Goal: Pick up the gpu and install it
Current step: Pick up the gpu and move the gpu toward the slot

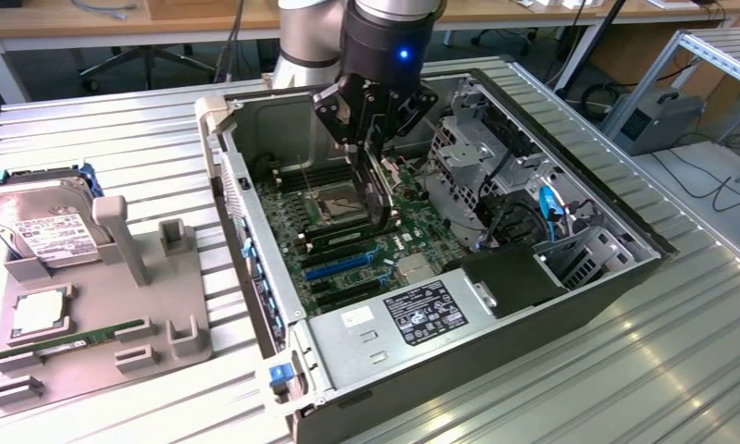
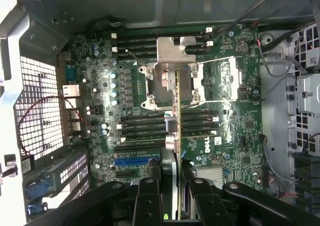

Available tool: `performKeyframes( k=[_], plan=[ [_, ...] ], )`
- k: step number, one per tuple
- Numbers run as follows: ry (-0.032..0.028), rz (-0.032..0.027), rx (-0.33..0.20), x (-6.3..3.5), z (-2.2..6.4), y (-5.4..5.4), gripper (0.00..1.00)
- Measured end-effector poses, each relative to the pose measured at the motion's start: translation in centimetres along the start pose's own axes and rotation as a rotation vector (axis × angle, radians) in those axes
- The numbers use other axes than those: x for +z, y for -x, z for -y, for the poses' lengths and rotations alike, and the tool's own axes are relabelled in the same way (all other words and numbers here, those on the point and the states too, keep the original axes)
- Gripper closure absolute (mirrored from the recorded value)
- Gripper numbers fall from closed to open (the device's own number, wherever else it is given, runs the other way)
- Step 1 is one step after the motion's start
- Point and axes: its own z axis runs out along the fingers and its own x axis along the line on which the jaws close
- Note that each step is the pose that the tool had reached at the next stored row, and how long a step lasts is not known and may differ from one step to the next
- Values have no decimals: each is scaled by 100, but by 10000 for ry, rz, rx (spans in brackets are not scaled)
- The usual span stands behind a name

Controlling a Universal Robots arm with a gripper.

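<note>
gpu [image 1: 377,199] is held in the gripper [image 1: 373,139], hanging on edge inside the open PC case [image 1: 228,176] above the motherboard [image 1: 333,264]. In the exterior view we see a thin dark slab with its long side pointing down at the board. We can't tell whether its lower end touches anything.

In the wrist view the gpu [image 2: 174,110] is edge-on. It shows as a narrow strip with a greenish-yellow board edge on one side and a darker body beside it. A small silvery piece sits partway along. Its far end lines up over the CPU socket [image 2: 155,80], and it runs crosswise to the blue expansion slot [image 2: 135,162]. Neither angle gives us the cooler face or the end bracket.

The gripper [image 2: 172,188] is set narrow, and its black fingers [image 2: 149,196] press on the card's two faces.

Readable text: we get "DELL" in white on the motherboard [image 2: 100,85], just beside the card's line in the wrist view. The power supply [image 1: 395,324] at the near end of the case carries a black-and-white label that we can't read.

Outside the case, towards the exterior view's left, a grey fixture [image 1: 160,305] holds the hard drive [image 1: 43,227]. Its white label has print too small for us to read. A green memory stick [image 1: 80,335] lies in the same fixture.
</note>
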Motion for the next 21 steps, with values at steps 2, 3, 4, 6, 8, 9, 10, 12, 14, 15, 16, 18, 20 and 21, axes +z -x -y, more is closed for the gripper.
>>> performKeyframes(
  k=[2,3,4,6,8,9,10,12,14,15,16,18,20,21],
  plan=[
    [-1,0,0,8,-7,15,73],
    [0,1,0,12,-10,24,73],
    [0,1,0,16,-13,32,73],
    [0,1,0,24,-17,48,73],
    [0,1,0,30,-22,63,73],
    [0,1,0,34,-23,70,73],
    [0,1,-1,38,-25,77,73],
    [-1,1,0,46,-30,94,73],
    [0,1,0,53,-33,108,73],
    [0,1,0,57,-35,116,73],
    [-1,1,0,60,-37,123,73],
    [-1,1,0,68,-40,137,73],
    [-2,1,0,74,-43,151,73],
    [-2,1,0,77,-44,156,73]
  ],
)
